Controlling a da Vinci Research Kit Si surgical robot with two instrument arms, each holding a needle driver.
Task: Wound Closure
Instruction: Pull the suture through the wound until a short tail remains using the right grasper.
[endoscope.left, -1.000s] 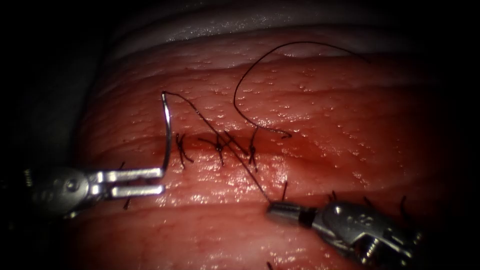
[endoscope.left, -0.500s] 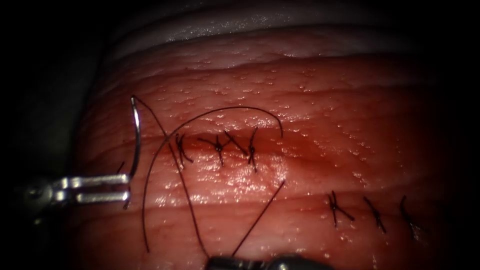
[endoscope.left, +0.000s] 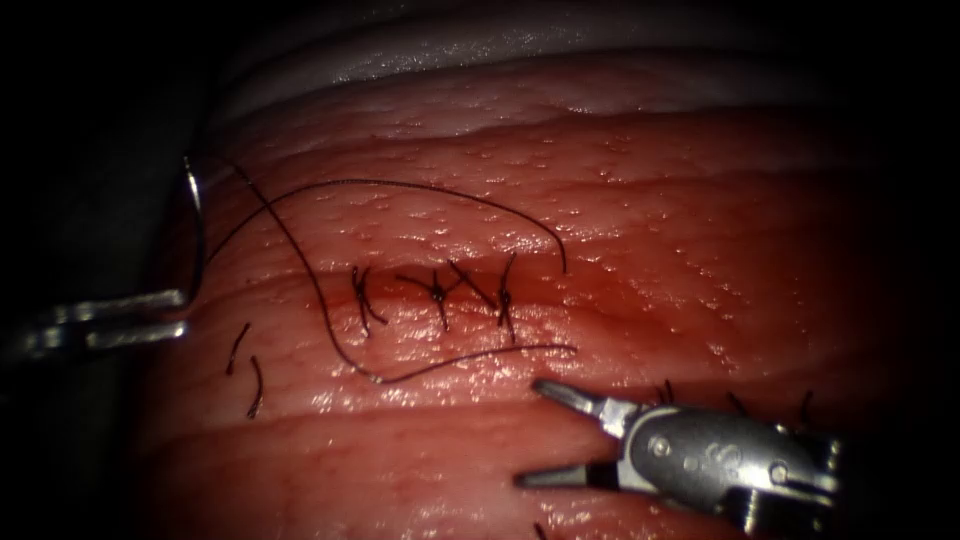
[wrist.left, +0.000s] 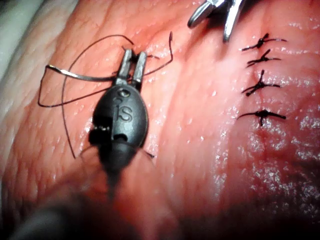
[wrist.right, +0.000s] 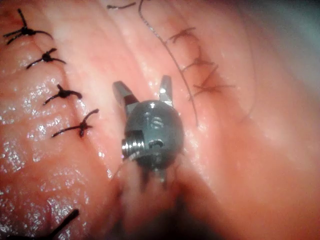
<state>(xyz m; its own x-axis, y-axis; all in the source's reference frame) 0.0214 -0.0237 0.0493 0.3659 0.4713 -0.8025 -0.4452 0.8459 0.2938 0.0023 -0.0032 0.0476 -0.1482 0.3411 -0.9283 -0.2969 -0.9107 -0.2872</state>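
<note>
**Wound Closure: needle free of the tissue, thread slack.**

The red, glistening slab of pork-belly tissue (endoscope.left: 700, 220) fills the centre and right of the endoscope view. A shallow horizontal cut (endoscope.left: 600, 285) runs through mid-frame. Its left part is already closed by three dark knotted stitches (endoscope.left: 437, 292).

The right arm's silver needle driver (endoscope.left: 700, 465) enters from the lower right. Its pincer (endoscope.left: 530, 433) stands apart and holds nothing, resting just below the cut. The right wrist view confirms the spread jaws of this pincer (wrist.right: 143, 86).

The left arm's slim silver needle driver (endoscope.left: 90, 325) lies at the left edge, mid-height. Its pincer (endoscope.left: 184, 312) is clamped on the curved steel needle (endoscope.left: 201, 220) near the end opposite the thread. The needle rises towards the upper left, wholly out of the tissue and left of the stitches. The left wrist view shows the same grip (wrist.left: 131, 62) on the needle (wrist.left: 80, 76).

The fine dark thread (endoscope.left: 400, 185) leaves the needle's upper end and lies slack. One arc crosses above the stitches and meets the tissue at the cut, just right of them. A second run dips below them and ends near the open right pincer.

Two short cut ends of thread (endoscope.left: 250, 375) lie at lower left.

Judged step: thread handling after a pass, with no knot yet formed on this strand. Any further move calls for a secure hold on the loose strand, kept clear of the finished knots, with the needle kept off the tissue.
</note>
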